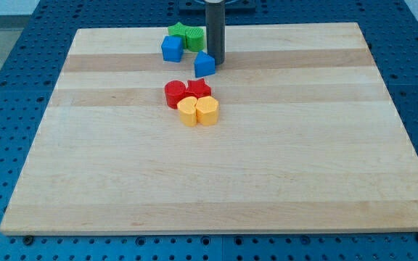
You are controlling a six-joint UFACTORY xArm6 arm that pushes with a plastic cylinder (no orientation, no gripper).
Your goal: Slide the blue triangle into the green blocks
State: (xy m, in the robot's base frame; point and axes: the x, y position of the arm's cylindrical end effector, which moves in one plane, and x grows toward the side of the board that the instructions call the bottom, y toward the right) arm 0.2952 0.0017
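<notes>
Green blocks (185, 35) just left of rod (215, 32)

You are looking at a pale wooden desk (267, 181) that is lying on a blue perforated surface (20, 65). Near the view's top, a blue cube (171, 48) is sitting left of centre. Below it, toward the middle, four blocks are crowding together in a tight cluster. A red cylinder (174, 93) is sitting at the cluster's left, touching a red star-shaped block (199, 90) on its right. Just beneath those two, a pair of yellow blocks are pressing side by side: a yellow heart-shaped block (187, 112) on the left and a yellow hexagonal block (207, 111) on the right.
</notes>
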